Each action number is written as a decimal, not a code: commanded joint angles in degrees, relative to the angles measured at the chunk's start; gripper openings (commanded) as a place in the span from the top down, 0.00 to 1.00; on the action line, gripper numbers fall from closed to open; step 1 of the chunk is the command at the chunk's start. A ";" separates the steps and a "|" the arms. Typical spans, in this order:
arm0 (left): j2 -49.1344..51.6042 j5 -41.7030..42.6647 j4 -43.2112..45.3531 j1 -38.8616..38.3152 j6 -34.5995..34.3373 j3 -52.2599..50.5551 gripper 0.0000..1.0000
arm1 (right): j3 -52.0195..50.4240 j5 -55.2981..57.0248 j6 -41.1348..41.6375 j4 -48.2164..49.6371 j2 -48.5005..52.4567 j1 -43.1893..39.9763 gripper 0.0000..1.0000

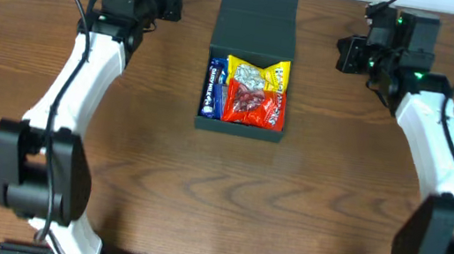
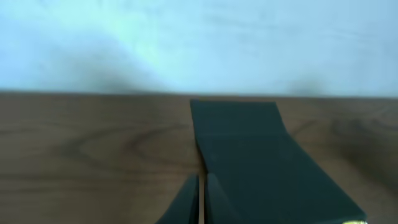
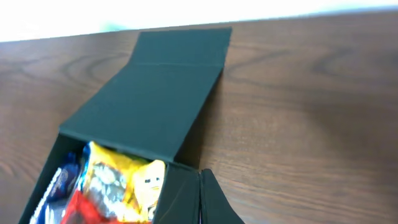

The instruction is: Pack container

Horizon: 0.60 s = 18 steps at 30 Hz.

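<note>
The dark green-black container [image 1: 240, 132] sits at the table's middle back, its flap lid [image 1: 257, 20] open and folded away to the far side. Inside lie a yellow packet [image 1: 258, 73], a red packet [image 1: 253, 107] and a blue packet [image 1: 212, 86]. My left gripper [image 1: 173, 2] is shut and empty, left of the lid. In the left wrist view its tips [image 2: 201, 200] sit beside the container [image 2: 261, 165]. My right gripper [image 1: 345, 53] is shut and empty, right of the box. In the right wrist view its tips [image 3: 201, 200] sit by the container's [image 3: 155, 106] back right corner, next to the yellow packet [image 3: 118, 180].
The wooden table [image 1: 225, 207] spreads in front of the box. A pale wall [image 2: 199, 43] runs behind the table's back edge. Both white arms reach from the front corners along the table's sides.
</note>
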 commanded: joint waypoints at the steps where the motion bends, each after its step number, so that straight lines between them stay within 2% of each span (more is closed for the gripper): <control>1: 5.27 6.16 1.36 0.85 -5.84 1.53 0.94 | 0.68 -0.63 9.60 1.84 4.15 -0.35 0.99; 6: 16.52 13.60 0.55 1.14 -9.84 10.49 0.94 | 0.70 -4.81 16.61 9.09 9.75 -0.35 0.99; 12: 29.11 15.26 -5.49 1.60 -14.12 23.78 0.94 | 0.72 -6.71 23.58 15.80 15.28 -0.35 0.99; 18: 36.15 20.81 -8.87 1.90 -17.42 29.22 0.94 | 3.32 -10.47 27.58 19.93 21.31 -0.28 0.99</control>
